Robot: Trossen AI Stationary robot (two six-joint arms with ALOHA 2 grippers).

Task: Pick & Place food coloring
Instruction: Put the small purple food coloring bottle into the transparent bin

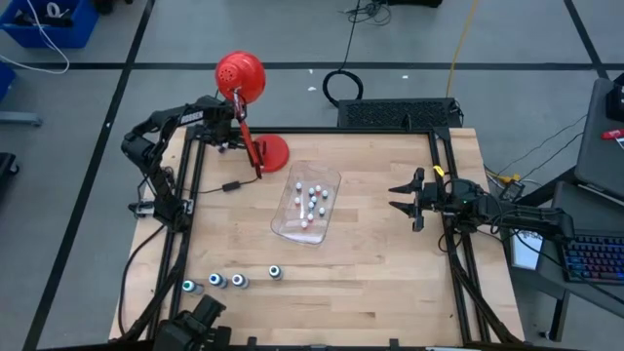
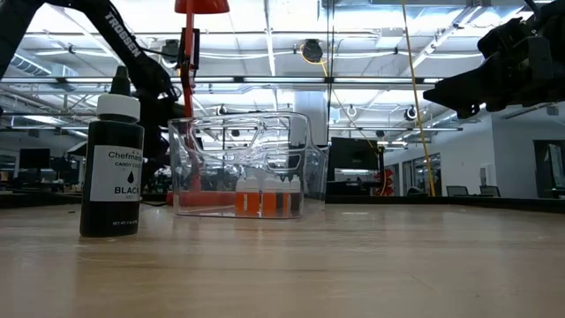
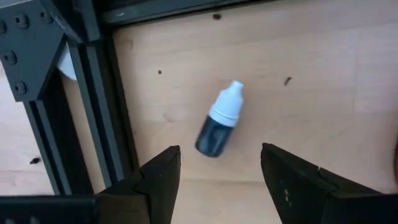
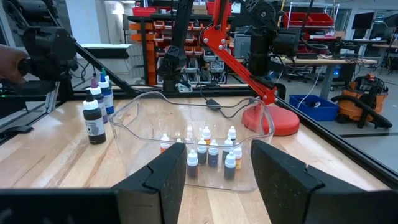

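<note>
Here, a pale wooden table (image 1: 370, 283) framed by black rails is seen from above, standing on a grey floor (image 1: 292, 29) marked with dark lines. Near the table's centre a clear plastic tub (image 1: 292, 226) is set, and about a dozen tiny white-capped food coloring bottles (image 1: 313, 202) are gathered upright inside it; in the low view some of them show orange-red. Four larger dark bottles (image 1: 238, 281) are lined up along the 7 o'clock edge of the table, well apart from the tub; the nearest is labelled black in the low view. A red desk lamp (image 1: 241, 76) is planted at 11 o'clock, its round base on the wood.

The left gripper (image 3: 217, 171) is held at 10 o'clock beside the lamp's arm, its fingers (image 3: 163, 171) spread apart above one small dark bottle (image 3: 219, 121) that lies on its side on the wood, untouched. The right gripper (image 1: 400, 196) is poised at 3 o'clock, pointed toward the tub, fingers apart and gripping nothing.

Beyond the table a workshop hall is seen: ceiling lights, shelving with red bins, further benches, monitors. A keyboard (image 1: 593, 258) is placed off the table at 3 o'clock, a blue crate (image 1: 54, 21) at 10 o'clock on the floor, and a coiled black cable (image 1: 342, 86) at 12 o'clock.
</note>
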